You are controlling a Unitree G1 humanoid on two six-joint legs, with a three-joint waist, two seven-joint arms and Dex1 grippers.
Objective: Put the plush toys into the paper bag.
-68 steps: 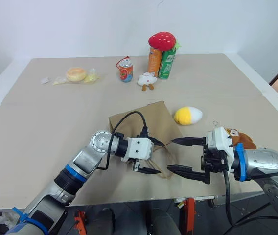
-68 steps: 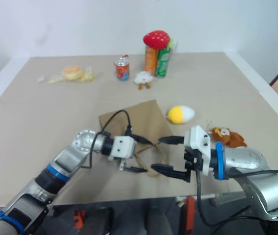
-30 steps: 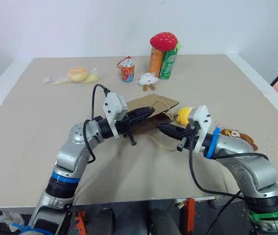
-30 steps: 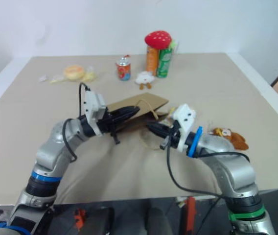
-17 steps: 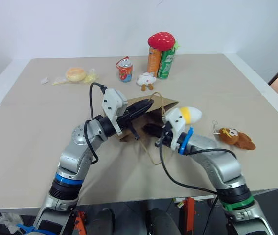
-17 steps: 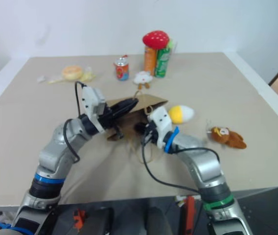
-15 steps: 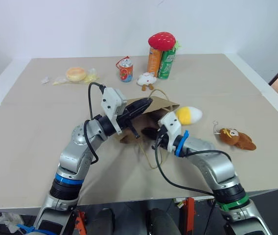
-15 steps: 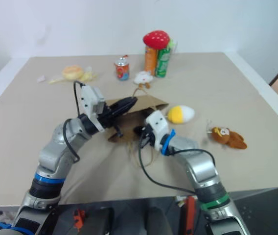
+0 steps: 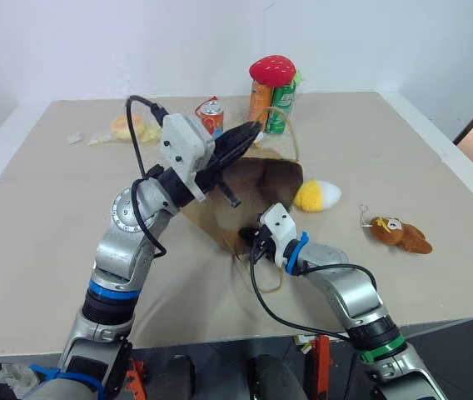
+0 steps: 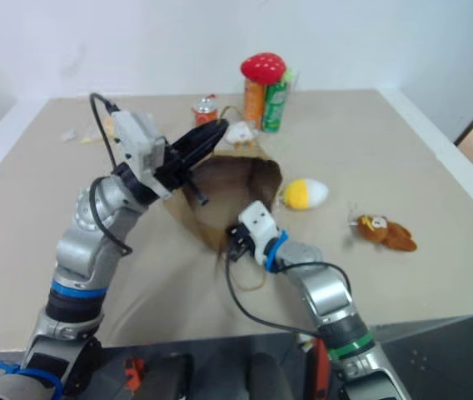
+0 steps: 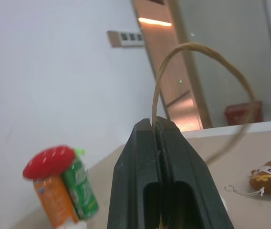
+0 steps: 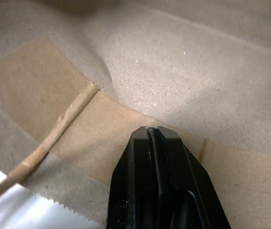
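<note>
Left eye view: one paper bag, several plush toys.

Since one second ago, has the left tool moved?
Yes. The left tool, shut on the bag handle, has risen: its tip was below the cans, now level with them.

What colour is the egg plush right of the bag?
Yellow with one white end; clearest in the left eye view, lying on the table beside the paper bag.

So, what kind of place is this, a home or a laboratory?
Probably a lab or test room, not a home: one large beige table against bare white walls, with odd props laid out, such as drink cans, a paper bag and plush toys.
</note>
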